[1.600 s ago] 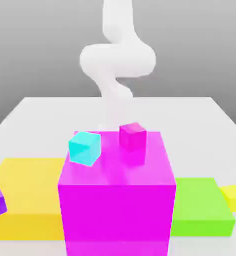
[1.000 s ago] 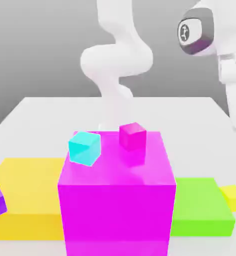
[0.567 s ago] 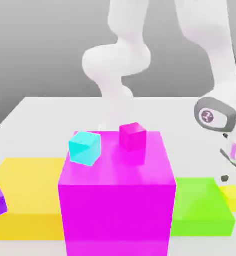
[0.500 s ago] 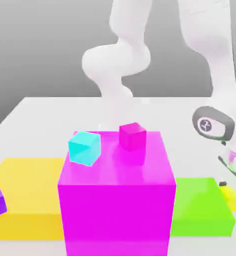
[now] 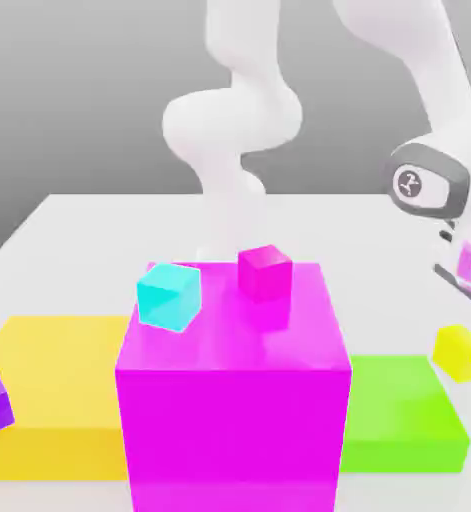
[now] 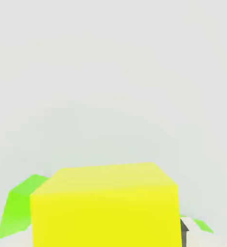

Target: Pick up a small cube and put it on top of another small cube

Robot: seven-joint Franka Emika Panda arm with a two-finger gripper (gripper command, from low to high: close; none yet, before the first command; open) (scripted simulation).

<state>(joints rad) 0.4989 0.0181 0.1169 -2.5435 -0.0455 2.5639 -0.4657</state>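
Gripper (image 5: 469,345) clamped on small yellow cube (image 5: 455,350), lifted clear of the table (image 5: 379,230), right edge of frame. Green slab (image 5: 399,415) just below-left of it.

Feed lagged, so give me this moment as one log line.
phase: lift | fingers: shut on yellow cube | cube: off table, above green slab's right edge | target: not yet reached

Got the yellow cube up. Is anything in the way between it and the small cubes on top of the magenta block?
Nothing visible blocks the way. The small yellow cube hangs in the pincer above the green slab, at the exterior view's right. The small magenta cube and cyan cube sit higher, on the big magenta block, so it must rise first.
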